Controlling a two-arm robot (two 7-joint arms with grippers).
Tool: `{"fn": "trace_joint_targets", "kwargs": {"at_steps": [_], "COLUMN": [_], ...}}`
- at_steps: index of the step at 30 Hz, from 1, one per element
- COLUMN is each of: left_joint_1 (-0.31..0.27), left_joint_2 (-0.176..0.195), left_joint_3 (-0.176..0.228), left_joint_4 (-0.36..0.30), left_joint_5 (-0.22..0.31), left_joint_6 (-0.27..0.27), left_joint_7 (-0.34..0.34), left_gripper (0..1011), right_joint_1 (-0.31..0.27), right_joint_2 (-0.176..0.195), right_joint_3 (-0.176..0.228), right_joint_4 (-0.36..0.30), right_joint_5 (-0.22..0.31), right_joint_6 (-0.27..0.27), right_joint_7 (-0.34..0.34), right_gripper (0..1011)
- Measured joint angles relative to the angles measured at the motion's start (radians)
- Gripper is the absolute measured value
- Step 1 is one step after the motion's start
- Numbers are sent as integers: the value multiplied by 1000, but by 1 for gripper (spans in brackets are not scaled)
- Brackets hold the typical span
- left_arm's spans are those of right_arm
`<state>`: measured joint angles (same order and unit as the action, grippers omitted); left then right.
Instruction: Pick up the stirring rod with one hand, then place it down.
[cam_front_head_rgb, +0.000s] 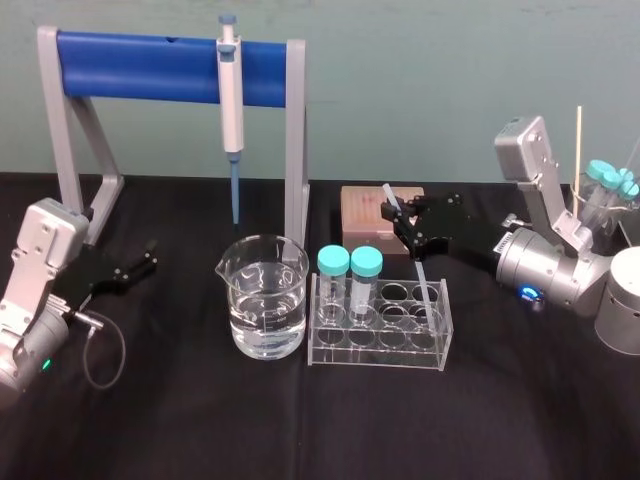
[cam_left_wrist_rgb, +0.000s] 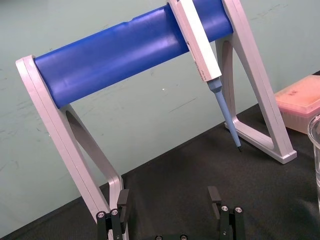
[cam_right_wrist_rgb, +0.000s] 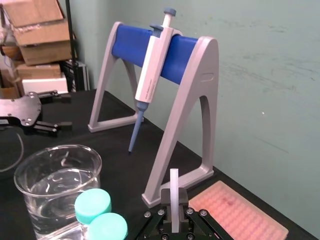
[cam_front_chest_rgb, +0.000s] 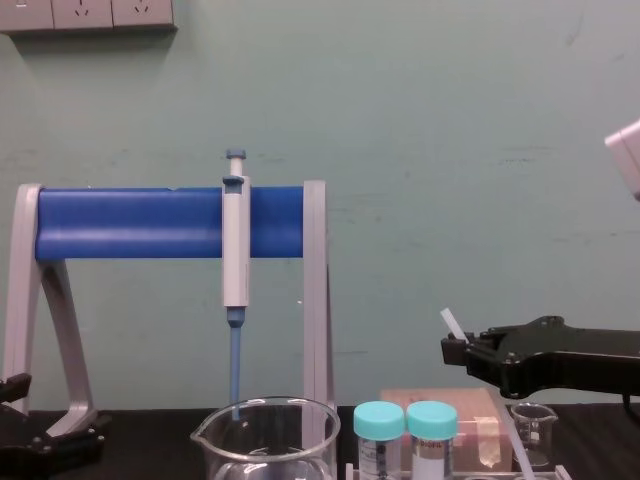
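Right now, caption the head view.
Right end effector grips the stirring rod, tilted at the tube rack; left end effector idle.

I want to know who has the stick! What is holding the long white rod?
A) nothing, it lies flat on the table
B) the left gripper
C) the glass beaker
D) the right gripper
D: the right gripper is shut on the stirring rod, holding it tilted over the clear tube rack, while the left gripper is open and holds nothing, far off to the left.

Black table (cam_front_head_rgb: 300, 430): pipette stand (cam_front_head_rgb: 296, 150), water beaker (cam_front_head_rgb: 265, 300), clear tube rack (cam_front_head_rgb: 380, 335), pink box (cam_front_head_rgb: 365, 215).
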<state>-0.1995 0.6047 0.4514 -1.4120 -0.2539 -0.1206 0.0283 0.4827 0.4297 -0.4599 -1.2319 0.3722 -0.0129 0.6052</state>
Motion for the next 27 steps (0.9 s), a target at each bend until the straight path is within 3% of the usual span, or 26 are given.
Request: {"fn": "trace_joint_targets", "kwargs": {"at_steps": [27], "left_joint_1": [0], "left_joint_2": [0], "left_joint_3": [0], "left_joint_4": [0], "left_joint_5": [0], "left_joint_6": [0], "left_joint_7": [0], "left_gripper": [1001], "right_joint_1": [-56], "right_joint_2": [12], "right_joint_3": [33], "right_joint_4": [-6], "right_joint_5": [121], "right_joint_6": [-127], "right_joint_7": [82], "right_gripper": [79]}}
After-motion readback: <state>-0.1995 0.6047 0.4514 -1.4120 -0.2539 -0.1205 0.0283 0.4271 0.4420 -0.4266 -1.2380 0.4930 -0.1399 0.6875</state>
